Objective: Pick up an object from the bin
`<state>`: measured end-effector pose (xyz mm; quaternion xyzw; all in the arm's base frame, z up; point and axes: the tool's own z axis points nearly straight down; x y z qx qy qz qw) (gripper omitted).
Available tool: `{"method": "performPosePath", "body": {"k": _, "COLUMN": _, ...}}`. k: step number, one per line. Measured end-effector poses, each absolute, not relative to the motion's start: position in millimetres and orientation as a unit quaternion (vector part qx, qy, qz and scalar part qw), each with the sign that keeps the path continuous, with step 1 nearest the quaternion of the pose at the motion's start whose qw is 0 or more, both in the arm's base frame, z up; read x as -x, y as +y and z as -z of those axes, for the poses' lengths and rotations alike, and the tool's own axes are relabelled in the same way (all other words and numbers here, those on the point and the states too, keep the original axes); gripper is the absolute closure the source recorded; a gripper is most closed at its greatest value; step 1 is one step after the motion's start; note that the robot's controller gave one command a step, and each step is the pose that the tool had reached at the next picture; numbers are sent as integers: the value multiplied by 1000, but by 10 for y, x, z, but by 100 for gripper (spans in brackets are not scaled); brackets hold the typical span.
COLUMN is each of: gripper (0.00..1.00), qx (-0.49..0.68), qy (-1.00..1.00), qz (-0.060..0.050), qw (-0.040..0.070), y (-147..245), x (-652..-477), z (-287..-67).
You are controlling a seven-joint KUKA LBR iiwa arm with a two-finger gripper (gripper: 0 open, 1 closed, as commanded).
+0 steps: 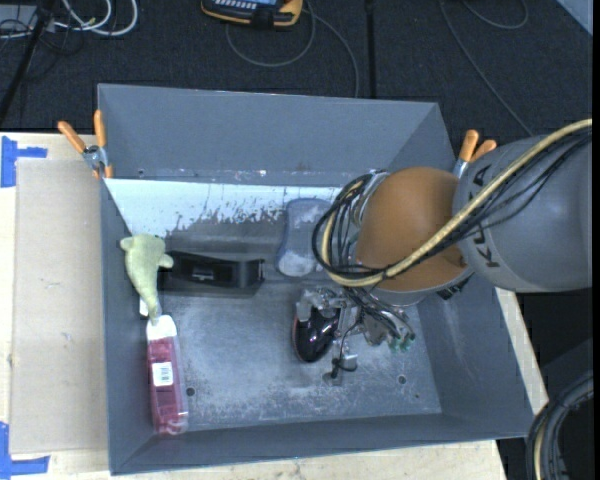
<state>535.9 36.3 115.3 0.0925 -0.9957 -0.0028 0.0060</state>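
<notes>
Grey metal bin (270, 143), scanned from its left wall to its right.

- Left wall, mid-way: pale green soft plush toy (145, 263), fish or dolphin shaped, propped against the wall.
- Front-left corner: slim clear plastic box with pink-red contents (165, 378) and a white label. It lies lengthwise along the left wall, its top end touching or just beside the plush.
- Foot of the back wall, left of centre: black blocky stapler-like thing (212, 273), near the plush.
- Back wall, centre: translucent plastic cup (298, 233), partly behind the arm's cables.
- Floor centre, right of middle: glossy black rounded object (313, 336), maybe a computer mouse. This is the thing nearest the tool.
- Just beside it on its right: gripper (338, 363), low over the floor. Cannot tell whether it is spread or pressed together, or whether it has the black object.
- Above the gripper: orange wrist cover (410, 228) with looped cables, reaching in over the right wall.

Handling, judged: the black object looks like a hard, smooth shell. It is likely light, stiff and slippery, and not fragile. Best hold is across its narrower sides at mid-length, low on the body. The domed top would probably squirt out of a pinch.
</notes>
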Motion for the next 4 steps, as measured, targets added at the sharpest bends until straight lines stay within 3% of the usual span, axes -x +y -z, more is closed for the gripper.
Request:
{"method": "performPosePath", "body": {"k": 1, "gripper": 0, "qx": -106, "qy": -994, "qz": 1, "qw": 5, "y": 158, "x": -5467, "z": -1061}}
{"method": "performPosePath", "body": {"k": 2, "gripper": 100, "qx": -163, "qy": -987, "qz": 4, "qw": 3, "y": 111, "x": -5603, "z": -714}}
{"method": "performPosePath", "body": {"k": 4, "gripper": 100, "qx": -178, "qy": -984, "qz": 5, "qw": 2, "y": -9, "x": -5616, "z": -713}}
